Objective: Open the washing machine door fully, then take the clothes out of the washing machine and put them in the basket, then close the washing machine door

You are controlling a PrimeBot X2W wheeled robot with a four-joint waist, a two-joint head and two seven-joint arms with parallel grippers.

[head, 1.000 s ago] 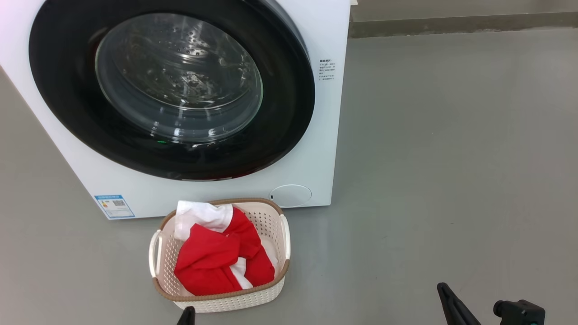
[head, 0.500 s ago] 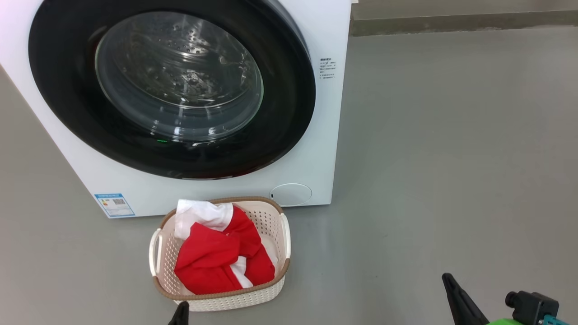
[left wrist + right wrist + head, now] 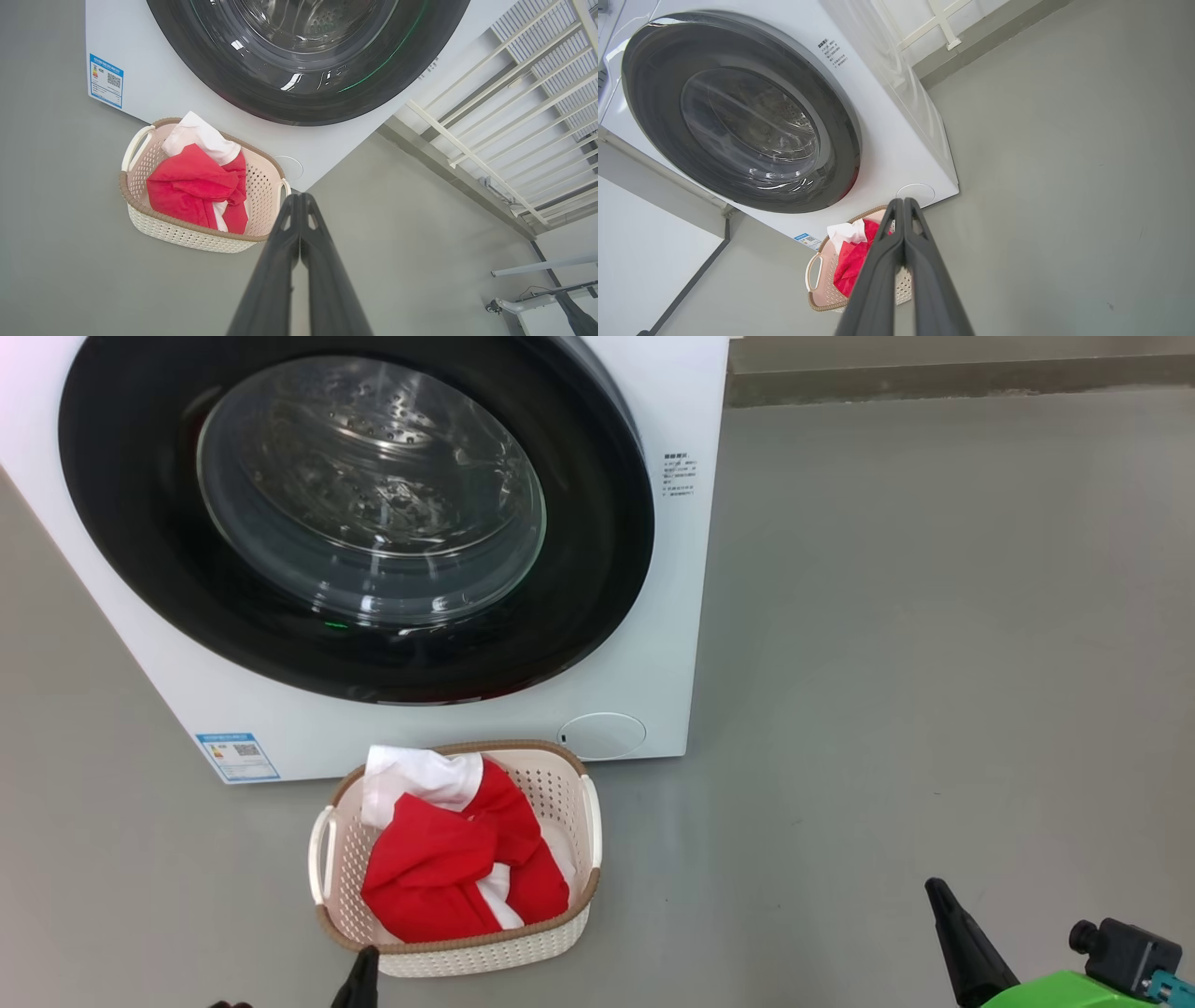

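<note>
Looking down from the head, we find the washing machine filling the 11 o'clock part of the view. Its door lies flush against the white front, and the steel drum shows dimly behind the glass. The basket stands on the grey floor just in front of the machine, toward 6 o'clock from the door. The clothes lie heaped inside it, red cloth with a white part rising over the brown rim at the basket's 11 o'clock. A blue label sits on the machine's lower corner, at 10 o'clock from the basket. Our left gripper hangs above the floor near the basket's 6 o'clock edge, fingers pressed together tip to tip with nothing between them. Our right gripper shows at 4 o'clock in the head view, well apart from the basket, its jaws likewise pressed together and empty.
</note>
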